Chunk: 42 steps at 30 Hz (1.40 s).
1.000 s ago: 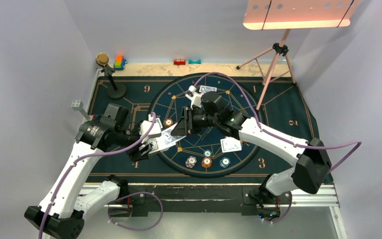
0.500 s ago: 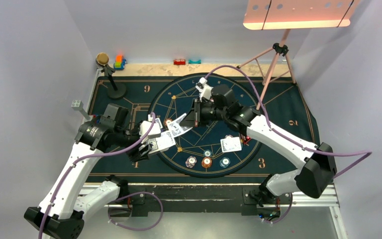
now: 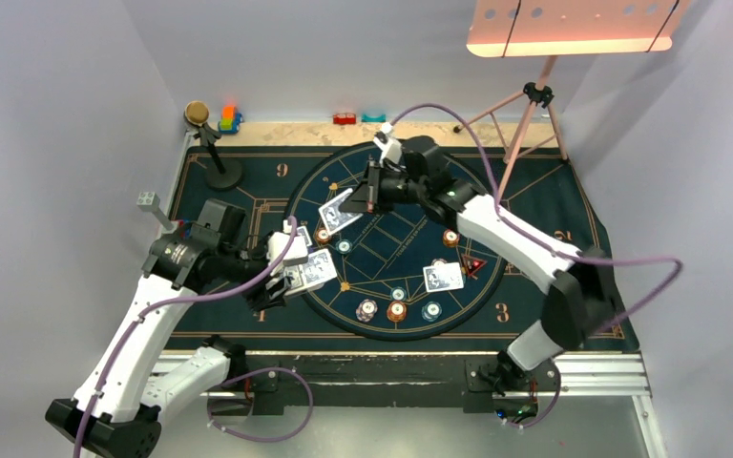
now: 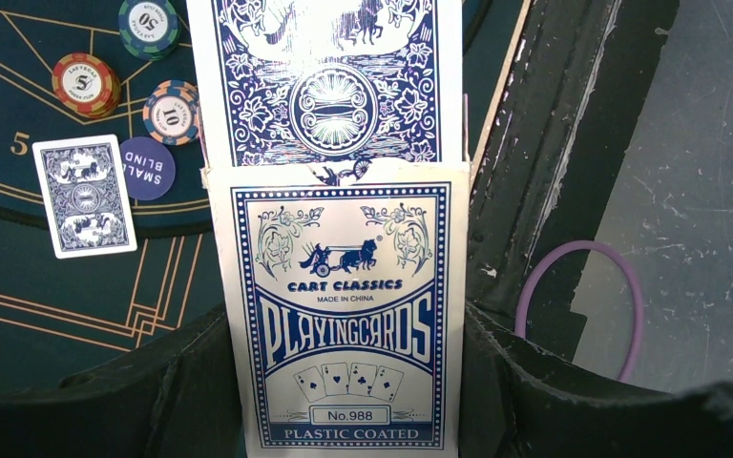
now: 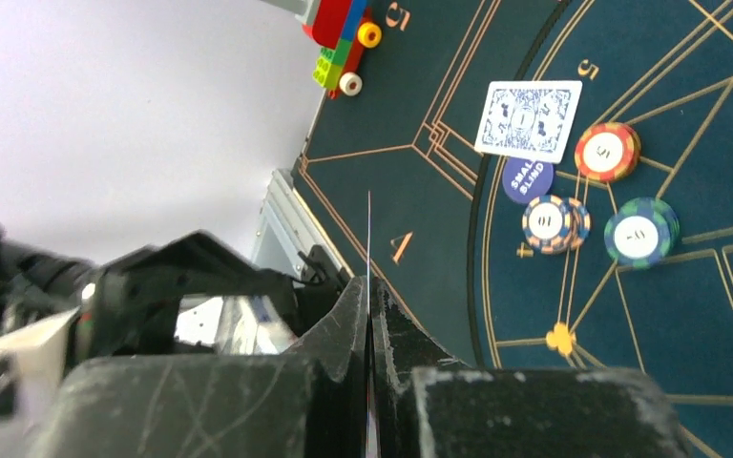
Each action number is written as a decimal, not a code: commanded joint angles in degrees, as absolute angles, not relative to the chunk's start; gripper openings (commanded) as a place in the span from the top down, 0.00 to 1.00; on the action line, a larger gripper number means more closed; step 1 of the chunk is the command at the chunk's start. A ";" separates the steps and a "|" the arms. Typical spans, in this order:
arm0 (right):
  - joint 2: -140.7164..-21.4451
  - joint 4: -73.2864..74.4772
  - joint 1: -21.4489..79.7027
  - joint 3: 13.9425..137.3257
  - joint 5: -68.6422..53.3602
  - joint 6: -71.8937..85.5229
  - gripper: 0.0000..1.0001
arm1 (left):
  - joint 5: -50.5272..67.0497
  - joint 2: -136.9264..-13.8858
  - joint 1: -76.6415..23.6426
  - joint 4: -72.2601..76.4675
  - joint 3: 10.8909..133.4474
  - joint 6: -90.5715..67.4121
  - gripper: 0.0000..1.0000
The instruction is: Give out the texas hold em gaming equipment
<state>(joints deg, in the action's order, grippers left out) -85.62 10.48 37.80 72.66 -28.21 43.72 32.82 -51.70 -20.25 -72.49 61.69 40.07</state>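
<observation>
Right pincer (image 5: 369, 298) is squeezed shut on a single playing card (image 3: 339, 212), held up over the far-left part of the round mat (image 3: 391, 258). From my right wrist view the card is just a thin edge-on line. Left pincer (image 3: 301, 275) is clamped around the card box (image 4: 344, 315) at the mat's near-left edge, with the deck (image 4: 334, 76) poking out of the open top. Lying on the mat there's a face-down card (image 4: 86, 196) just beside the small blind button (image 4: 146, 168), and three chips (image 4: 86, 83) sit near that.
</observation>
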 commanded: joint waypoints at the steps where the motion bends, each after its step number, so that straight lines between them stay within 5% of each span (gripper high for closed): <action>1: -98.40 4.69 38.84 78.51 -32.82 44.43 1.00 | 35.42 -50.64 -19.86 -72.32 64.26 40.25 1.00; 8: -119.14 3.89 42.16 94.60 -31.56 45.61 1.00 | 35.18 -49.86 -19.86 -73.01 64.25 40.08 1.00; 17: -136.25 8.67 44.06 112.37 -29.89 46.18 0.82 | 34.56 -49.58 -19.86 -73.21 64.51 40.17 1.00; 20: -137.49 10.70 44.13 113.72 -28.29 44.92 0.67 | 34.67 -49.81 -19.86 -73.07 64.28 40.25 1.00; 25: -135.24 14.85 43.97 112.84 -24.73 41.39 0.46 | 34.78 -50.19 -19.86 -72.74 63.90 40.34 1.00; 30: -129.63 16.82 42.41 110.26 -21.68 39.38 0.39 | 34.72 -50.32 -19.86 -72.55 63.72 40.33 1.00; 37: -112.95 16.29 41.65 101.34 -19.39 36.73 0.17 | 33.72 -50.43 -19.86 -71.34 62.81 40.35 1.00; 42: -98.82 13.03 41.65 88.06 -22.36 36.69 0.11 | 33.66 -51.44 -19.86 -68.92 62.19 39.63 1.00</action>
<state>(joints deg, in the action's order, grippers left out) -108.71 16.25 41.19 95.88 -20.60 38.22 32.77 -50.83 -20.25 -72.75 62.02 40.05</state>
